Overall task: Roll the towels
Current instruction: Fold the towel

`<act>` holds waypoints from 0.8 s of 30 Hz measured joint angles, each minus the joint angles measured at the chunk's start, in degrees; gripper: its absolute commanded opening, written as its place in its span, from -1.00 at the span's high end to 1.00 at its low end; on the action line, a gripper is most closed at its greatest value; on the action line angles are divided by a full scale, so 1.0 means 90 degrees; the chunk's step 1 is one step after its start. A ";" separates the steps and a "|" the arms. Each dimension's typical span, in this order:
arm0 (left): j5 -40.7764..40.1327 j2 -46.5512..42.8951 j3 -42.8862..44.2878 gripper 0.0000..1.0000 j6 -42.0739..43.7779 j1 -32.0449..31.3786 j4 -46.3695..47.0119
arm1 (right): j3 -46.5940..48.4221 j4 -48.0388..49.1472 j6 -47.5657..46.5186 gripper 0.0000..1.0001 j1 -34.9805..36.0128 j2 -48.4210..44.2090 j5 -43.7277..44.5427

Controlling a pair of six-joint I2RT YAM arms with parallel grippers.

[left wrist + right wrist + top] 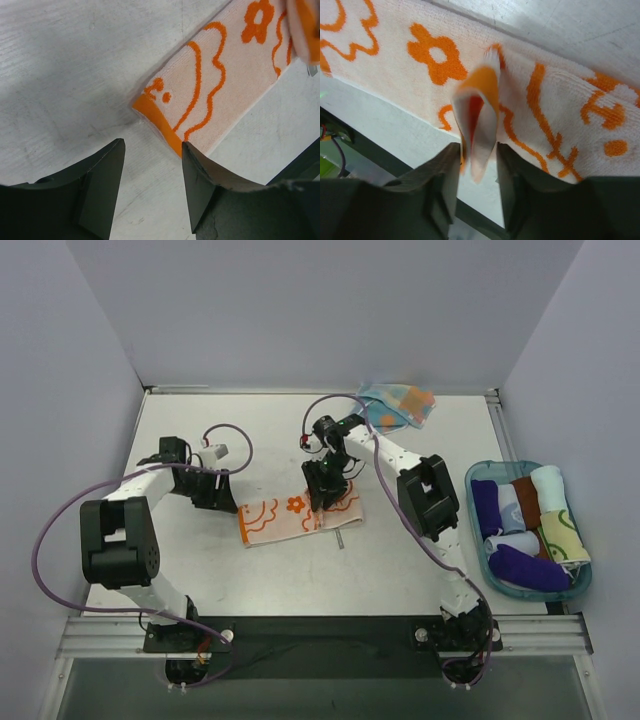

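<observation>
A white terry hand towel with orange cloud and flower prints lies folded into a narrow strip near the middle of the pale table. Its long axis runs roughly parallel to the near edge, with the left end a little closer to that edge.

The left gripper sits just off that left end. The orange-bordered short edge lies straight ahead of it and slightly towards its right finger. Its jaws are about half open with only bare table between them, and they touch nothing.

The right gripper stands over the right half of the strip, so each arm has its own end within reach. A raised, blurred fold of the orange hem stands between its fingers, which are only narrowly apart. The cloth brushes at least one finger, but I cannot tell whether it is truly pinched.

Rolling would probably run along the long axis, so the left claw looks the better placed to start from the free short end.

The second towel, light blue with orange and yellow dots, lies crumpled at the far edge towards the right corner, well apart from both claws.
</observation>
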 measured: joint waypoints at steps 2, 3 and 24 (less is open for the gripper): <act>0.0102 -0.0002 -0.0007 -0.14 0.0068 0.0000 -0.0007 | 0.0002 -0.0002 -0.0017 0.14 0.0000 0.0000 -0.0104; 0.0189 -0.0007 -0.0007 -0.10 0.0121 0.0000 -0.0027 | 0.0002 0.0000 -0.0029 -0.03 0.0000 -0.0010 -0.0185; 0.0362 0.0903 0.0396 0.64 0.0721 -0.0801 -0.0597 | -0.1314 0.0313 -0.1168 0.70 -0.1253 -0.0464 -0.0590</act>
